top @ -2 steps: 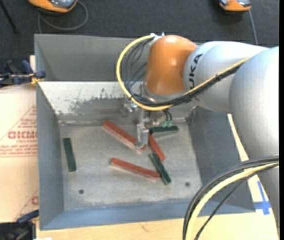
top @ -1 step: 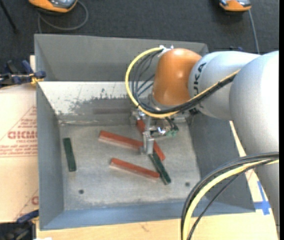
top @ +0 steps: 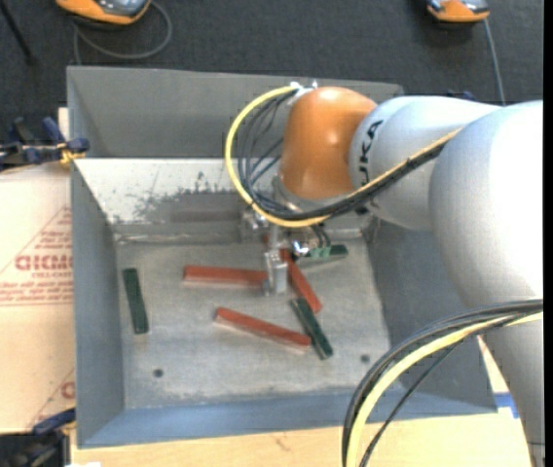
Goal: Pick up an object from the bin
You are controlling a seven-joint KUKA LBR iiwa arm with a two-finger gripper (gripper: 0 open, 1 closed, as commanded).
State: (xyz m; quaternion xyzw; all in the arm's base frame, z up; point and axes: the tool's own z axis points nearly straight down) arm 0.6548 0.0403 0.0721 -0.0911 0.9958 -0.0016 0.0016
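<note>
Above bin, looking down (perhaps obliquely)

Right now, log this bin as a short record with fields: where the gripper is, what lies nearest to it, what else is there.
container: grey bin
gripper: low near the bin's middle, at the right end of the upper red bar
nearest things: upper red bar; short red bar just right of the gripper
other things: lower red bar; dark green bar by its right end; green bar alone at the left
held: cannot tell

Long flat red stick, central
</note>
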